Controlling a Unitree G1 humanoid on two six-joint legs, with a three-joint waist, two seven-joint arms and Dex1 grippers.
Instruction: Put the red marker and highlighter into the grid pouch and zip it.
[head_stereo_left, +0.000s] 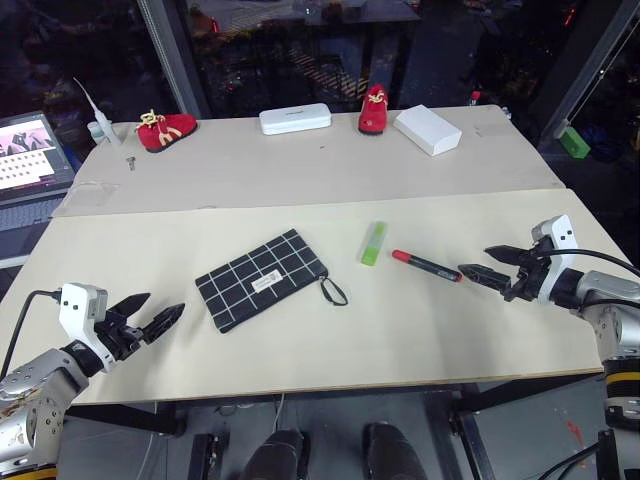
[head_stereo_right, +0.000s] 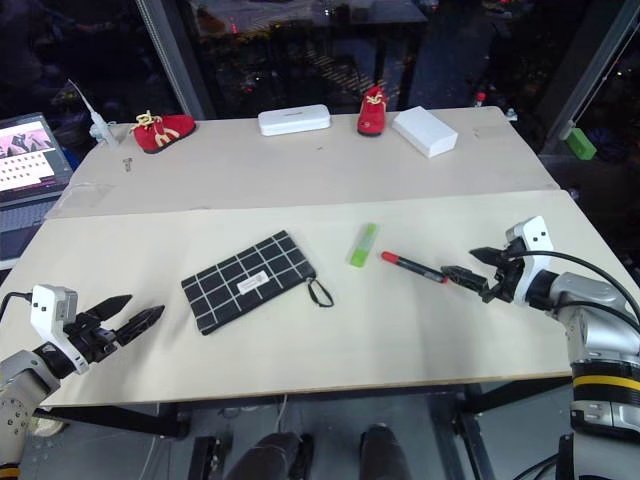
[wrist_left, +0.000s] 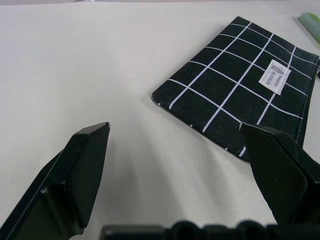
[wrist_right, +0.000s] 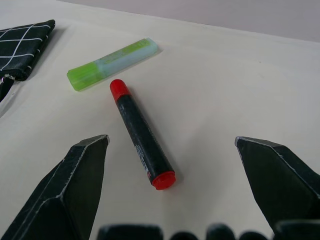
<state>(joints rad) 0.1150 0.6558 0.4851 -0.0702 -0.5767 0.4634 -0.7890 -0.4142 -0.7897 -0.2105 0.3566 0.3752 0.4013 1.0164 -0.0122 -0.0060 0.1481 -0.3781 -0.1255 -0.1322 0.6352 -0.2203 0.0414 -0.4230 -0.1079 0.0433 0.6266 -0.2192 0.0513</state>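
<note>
The grid pouch (head_stereo_left: 262, 279), black with white lines and a small white label, lies flat near the table's middle, its pull cord (head_stereo_left: 333, 291) trailing to the right. The light-green highlighter (head_stereo_left: 373, 243) lies just right of it. The red marker (head_stereo_left: 427, 266), black barrel with red cap, lies beside the highlighter. My right gripper (head_stereo_left: 492, 264) is open, its tips pointing at the marker's near end from a short way off. My left gripper (head_stereo_left: 154, 312) is open, low over the table, left of the pouch. In the right wrist view the marker (wrist_right: 142, 134) lies between the open fingers.
Along the far side of the table sit a red shoe (head_stereo_left: 165, 131), a white case (head_stereo_left: 295, 118), a second red shoe (head_stereo_left: 374, 110) and a white box (head_stereo_left: 427, 130). A laptop (head_stereo_left: 30, 150) stands off the table's left edge. The table's front edge runs below both grippers.
</note>
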